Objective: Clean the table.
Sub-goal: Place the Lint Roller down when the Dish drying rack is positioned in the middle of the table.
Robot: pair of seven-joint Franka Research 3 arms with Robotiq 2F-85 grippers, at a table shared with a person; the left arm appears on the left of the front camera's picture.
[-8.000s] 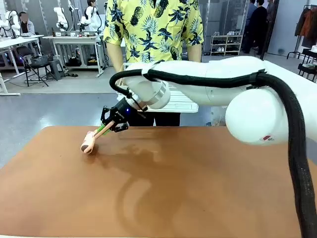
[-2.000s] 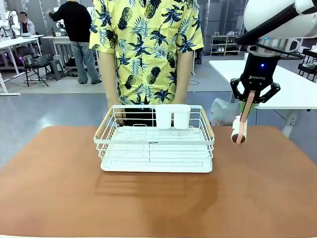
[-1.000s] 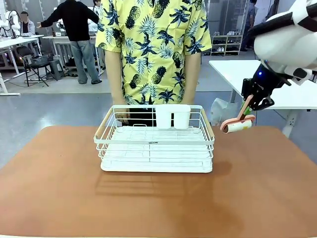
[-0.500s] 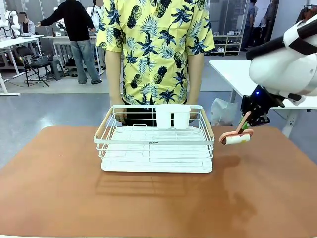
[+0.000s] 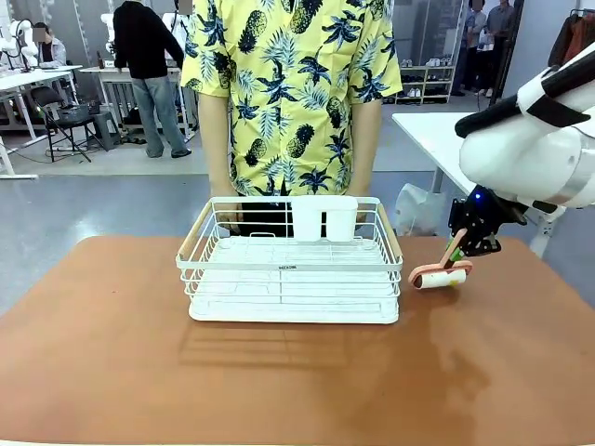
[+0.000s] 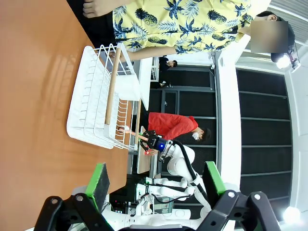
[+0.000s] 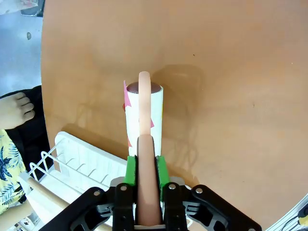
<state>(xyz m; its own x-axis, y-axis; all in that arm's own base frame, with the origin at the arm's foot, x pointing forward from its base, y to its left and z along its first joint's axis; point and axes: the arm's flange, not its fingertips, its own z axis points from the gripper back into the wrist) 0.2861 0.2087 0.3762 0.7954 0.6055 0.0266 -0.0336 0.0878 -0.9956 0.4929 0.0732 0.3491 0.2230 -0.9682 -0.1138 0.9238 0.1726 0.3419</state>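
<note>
The table (image 5: 279, 372) is a wide reddish-brown top. My right gripper (image 5: 462, 243) is shut on the pink handle of a lint roller (image 5: 441, 277), whose white roll hangs low over the table just right of the dish rack. From the right wrist, the lint roller (image 7: 143, 115) points away from the gripper (image 7: 144, 171) over the table (image 7: 216, 72); whether the roll touches it I cannot tell. My left gripper (image 6: 156, 180) is open and holds nothing, high off the table (image 6: 33, 96).
A white wire dish rack (image 5: 293, 269) stands mid-table at the far side, with two white cups at its back. A person in a yellow patterned shirt (image 5: 288, 84) stands right behind it. A white table (image 5: 437, 139) is at the far right.
My right gripper has swept across from left to right with the lint roller, bringing the roll close to the tabletop beside the rack. The rack and the person stay put.
</note>
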